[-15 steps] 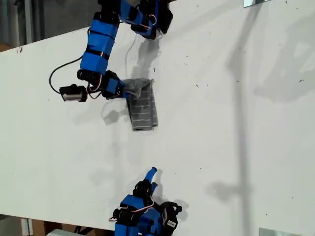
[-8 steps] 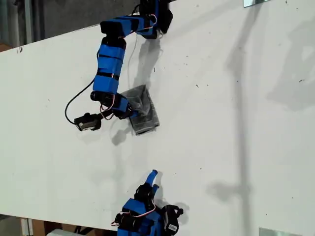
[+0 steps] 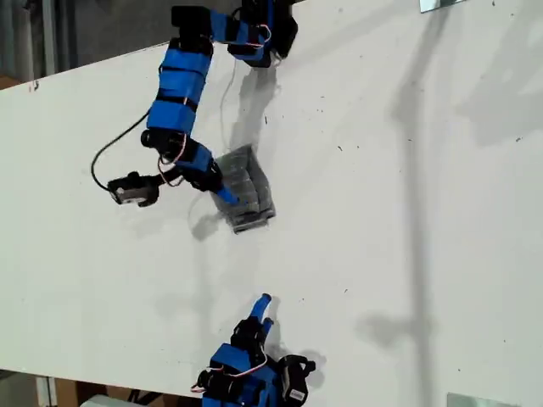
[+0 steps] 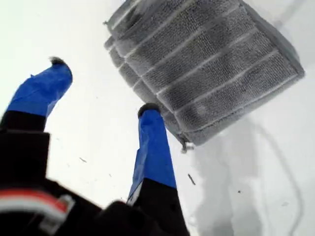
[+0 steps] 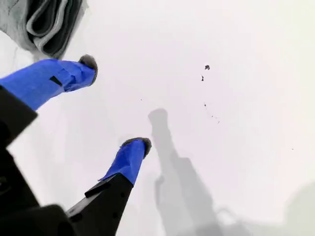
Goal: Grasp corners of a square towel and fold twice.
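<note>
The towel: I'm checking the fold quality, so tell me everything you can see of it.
The towel is grey, soft-looking terry with thin pale stripes, folded into a compact layered rectangle lying flat on the white table. In the first wrist view stacked layers show along one edge, slightly uneven. My first hand is open beside it, one finger at its edge; the pictures cannot settle contact.

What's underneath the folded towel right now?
The towel lies folded on the white table, layers stacked; whatever its lower folds cover is hidden.

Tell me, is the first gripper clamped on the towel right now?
No, my first gripper is open, one fingertip at the folded towel's edge.
</note>
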`<move>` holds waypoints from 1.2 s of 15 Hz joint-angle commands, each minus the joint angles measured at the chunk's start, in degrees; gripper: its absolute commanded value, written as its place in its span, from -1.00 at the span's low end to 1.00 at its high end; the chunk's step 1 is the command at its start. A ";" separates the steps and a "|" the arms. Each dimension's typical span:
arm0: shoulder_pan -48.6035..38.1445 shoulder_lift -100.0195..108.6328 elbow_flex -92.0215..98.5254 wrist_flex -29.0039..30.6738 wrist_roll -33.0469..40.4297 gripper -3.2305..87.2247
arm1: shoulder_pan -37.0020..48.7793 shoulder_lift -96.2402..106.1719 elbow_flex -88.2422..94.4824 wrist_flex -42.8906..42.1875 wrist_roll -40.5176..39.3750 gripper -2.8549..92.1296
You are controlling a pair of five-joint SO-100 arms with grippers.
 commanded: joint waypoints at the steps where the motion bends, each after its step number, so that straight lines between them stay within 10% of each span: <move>1: -1.41 7.47 0.97 2.99 0.44 -0.32 | -1.05 28.30 23.03 -4.57 8.17 -0.22; 6: 0.44 34.19 15.91 9.84 -5.98 -0.32 | -19.69 60.21 76.46 -25.14 34.89 -0.20; 14: 11.78 46.76 30.76 5.01 -11.87 -0.35 | -36.83 101.25 98.35 -10.11 59.24 -0.26; 18: 9.58 49.39 30.59 4.48 29.53 -0.39 | -38.94 101.51 97.38 -7.47 47.72 -0.31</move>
